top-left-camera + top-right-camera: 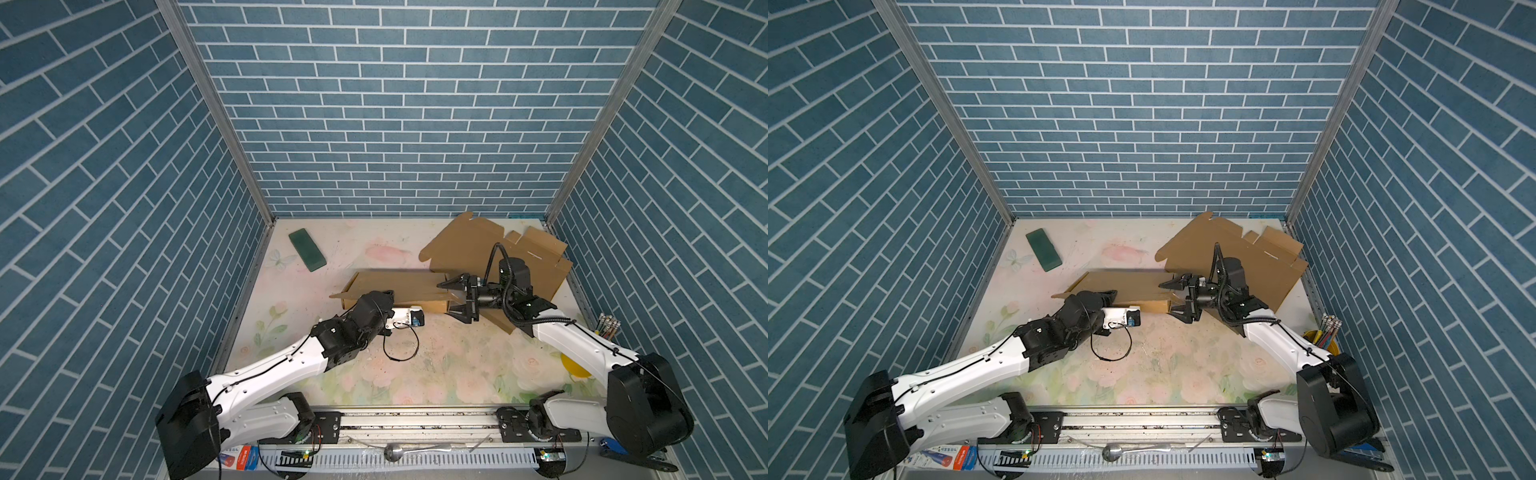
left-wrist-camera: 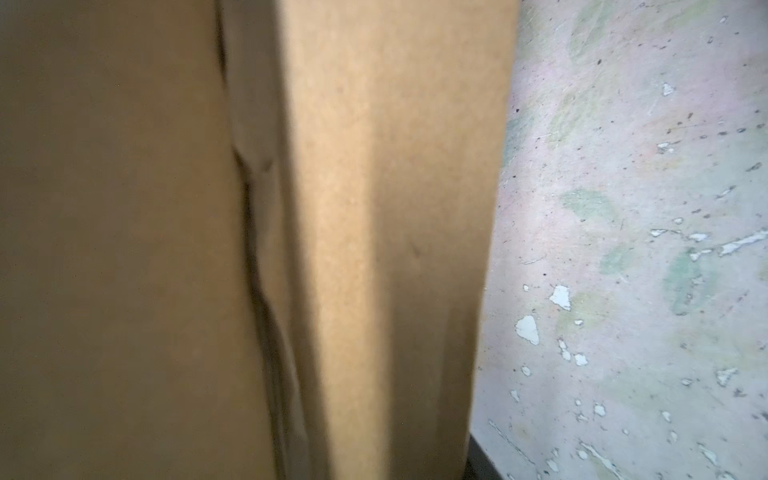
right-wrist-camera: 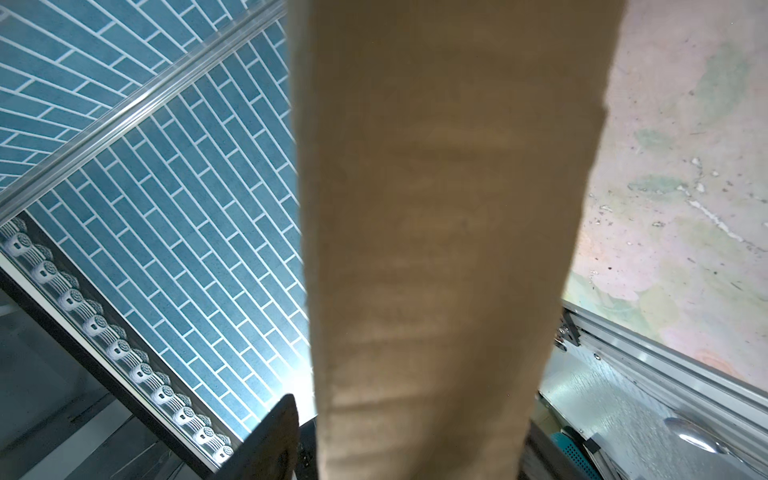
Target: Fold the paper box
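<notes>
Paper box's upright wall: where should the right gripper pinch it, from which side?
Pinch the upright wall at its free right end, coming in from the right along its length. It is a thin standing panel, so probably only its two broad faces offer a grip. The open right gripper straddles that end, lined up for this.

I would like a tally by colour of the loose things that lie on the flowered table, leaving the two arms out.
Brown: 2, the cardboard box and the separate flat cardboard
Green: 1, the block
Yellow: 1, the cup with pens
Total: 4
</notes>
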Robot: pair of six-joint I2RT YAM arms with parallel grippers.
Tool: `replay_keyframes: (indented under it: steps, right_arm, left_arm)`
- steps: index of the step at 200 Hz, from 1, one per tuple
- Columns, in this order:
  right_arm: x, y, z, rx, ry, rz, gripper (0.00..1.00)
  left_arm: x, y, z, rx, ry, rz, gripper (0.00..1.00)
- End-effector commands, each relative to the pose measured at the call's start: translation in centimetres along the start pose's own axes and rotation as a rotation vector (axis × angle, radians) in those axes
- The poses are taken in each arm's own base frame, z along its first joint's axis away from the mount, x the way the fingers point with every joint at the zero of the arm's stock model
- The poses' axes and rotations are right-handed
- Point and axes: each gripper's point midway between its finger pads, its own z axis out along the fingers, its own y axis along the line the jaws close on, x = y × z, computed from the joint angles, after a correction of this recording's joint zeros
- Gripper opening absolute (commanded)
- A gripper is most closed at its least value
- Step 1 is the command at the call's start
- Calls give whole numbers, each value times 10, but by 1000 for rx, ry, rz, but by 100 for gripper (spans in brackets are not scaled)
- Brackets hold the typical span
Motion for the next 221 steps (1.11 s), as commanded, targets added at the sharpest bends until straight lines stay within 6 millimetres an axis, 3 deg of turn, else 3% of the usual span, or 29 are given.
replay_keyframes:
  steps: [1, 39, 60, 87, 109, 132, 166, 221]
  right_arm:
    - [4, 17, -20, -30, -24, -119, 74]
    - [2, 8, -53, 109, -136, -329, 75]
    - [-2, 5, -79, 308, -272, -606, 74]
    - [1, 6, -97, 494, -381, -986, 67]
    - [11, 12, -87, 529, -352, -1205, 59]
    - [11, 11, -69, 608, -261, -1304, 54]
    - [-10, 5, -42, 626, -205, -1250, 61]
    - [-35, 26, -9, 511, -231, -1184, 67]
  left_arm:
    - [12, -16, -5, 99, 70, -57, 41]
    - [22, -43, -13, 301, 142, -168, 40]
    - [23, -56, -21, 490, 174, -276, 40]
    - [20, -55, -27, 682, 198, -409, 42]
    - [18, -61, -18, 797, 241, -441, 40]
    - [21, -68, -5, 870, 291, -458, 36]
    - [25, -64, 13, 878, 307, -476, 34]
    - [22, -62, 20, 880, 292, -463, 34]
